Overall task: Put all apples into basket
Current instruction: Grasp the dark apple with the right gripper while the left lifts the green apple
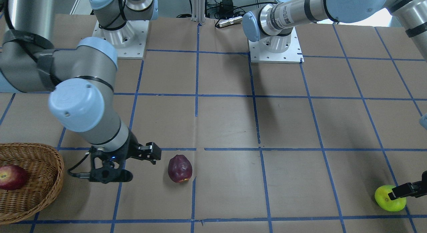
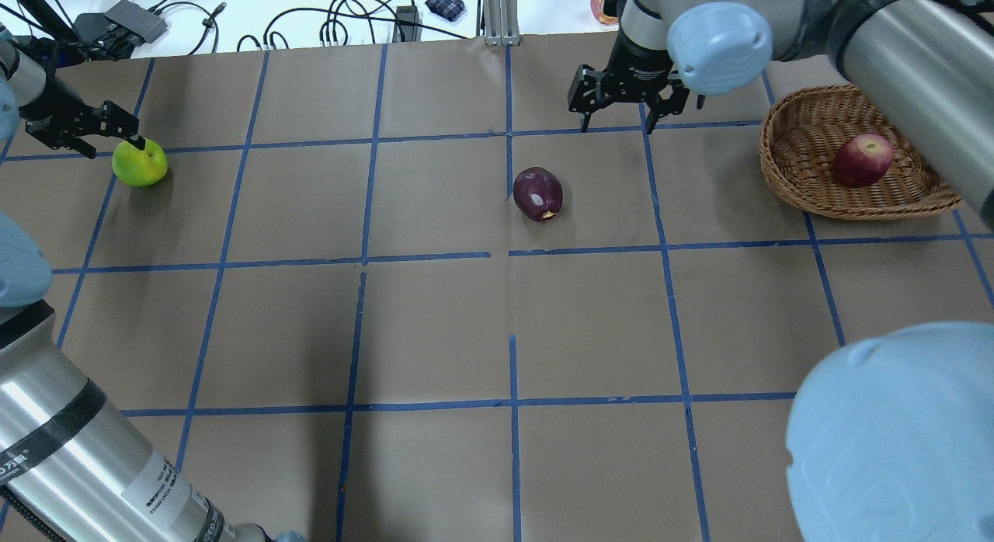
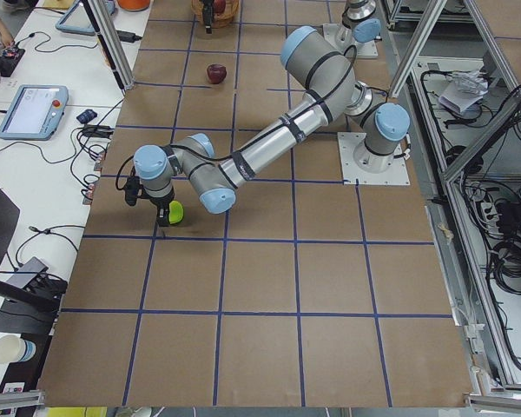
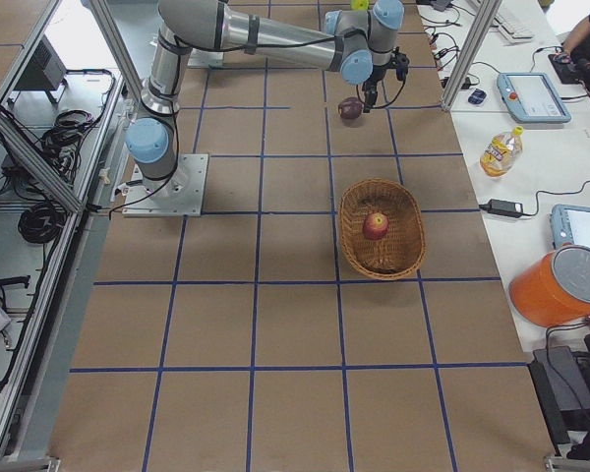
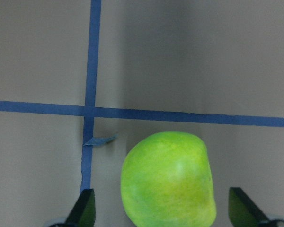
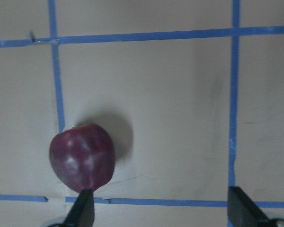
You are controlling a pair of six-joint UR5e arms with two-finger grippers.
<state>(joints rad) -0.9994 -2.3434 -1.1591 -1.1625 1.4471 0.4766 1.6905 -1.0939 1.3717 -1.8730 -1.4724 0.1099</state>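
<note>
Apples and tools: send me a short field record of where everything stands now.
red apple: in the basket
maroon apple: loose on the table, near its middle
green apple: on the table, below the left tool opening
left tool: open, just above the green apple
right tool: open, beside the maroon apple, not around it
left to do: two apples

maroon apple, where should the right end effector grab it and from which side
Grip the maroon apple across its middle, coming straight down from above: it lies on its side on the table with nothing touching it. The open right end effector needs centring over it first.
</note>
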